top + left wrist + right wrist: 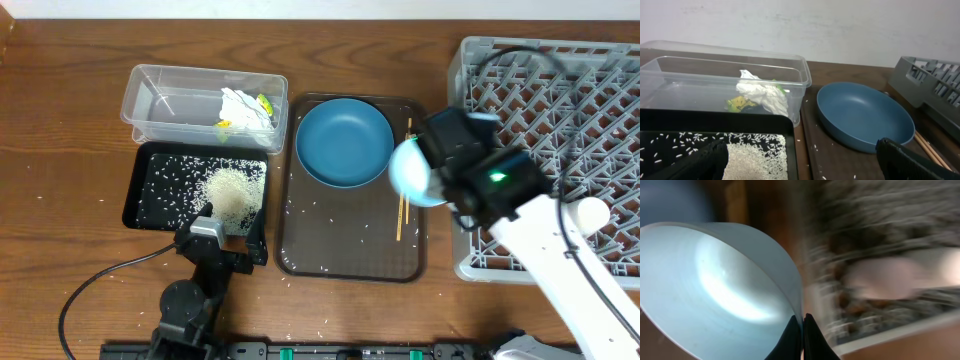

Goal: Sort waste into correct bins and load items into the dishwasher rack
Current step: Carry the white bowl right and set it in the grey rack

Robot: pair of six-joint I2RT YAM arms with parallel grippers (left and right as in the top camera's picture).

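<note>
My right gripper [801, 324] is pinched narrow on the thin rim of the one white bowl [410, 172]. The bowl is smooth, glossy and tipped on its side, right of centre in the overhead view, between the blue bowl [345, 142] and the dishwasher rack [560, 100]. The blue bowl is a single matte, round, shallow dish, and the rack is a grey plastic lattice at the upper right. My left gripper [222, 238] is spread wide and holds nothing at the lower edge of the flat black tray [150, 205]. That tray carries one heap of rice grains [232, 190] and many scattered ones. Above it, one clear tub [150, 100] holds one crumpled tissue [245, 108] and yellow wrapper [264, 102] scraps. Two thin wooden chopsticks [402, 205] lie on the brown serving tray [350, 245].
</note>
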